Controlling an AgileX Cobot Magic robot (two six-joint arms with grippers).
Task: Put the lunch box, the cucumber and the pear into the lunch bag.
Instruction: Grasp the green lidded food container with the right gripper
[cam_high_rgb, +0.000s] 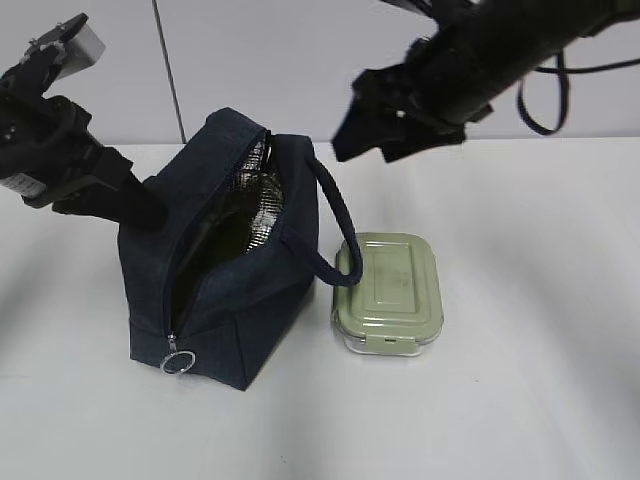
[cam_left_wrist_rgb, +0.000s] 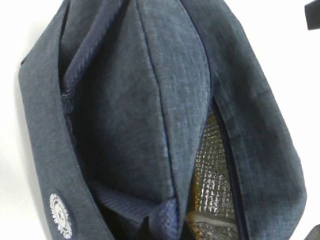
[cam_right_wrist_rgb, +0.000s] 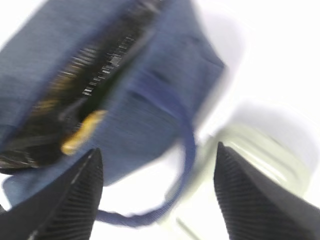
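The right gripper (cam_right_wrist_rgb: 157, 195) hung wide open and empty above the lunch bag's (cam_high_rgb: 240, 300) loop handle (cam_high_rgb: 335, 225). The left gripper (cam_high_rgb: 135, 205), shut, pinched the bag's side. The lunch box (cam_high_rgb: 390, 292) sat just beside the bag; grasping it across its narrow width would probably suit best.

A plain white counter (cam_high_rgb: 520, 400) fills the lower part of the exterior view. Behind it stands a pale wall (cam_high_rgb: 280, 60), crossed by one thin dark vertical seam (cam_high_rgb: 170, 70) toward the left. A dark cable (cam_high_rgb: 545, 100) hangs in a loop in front of the wall at upper right.
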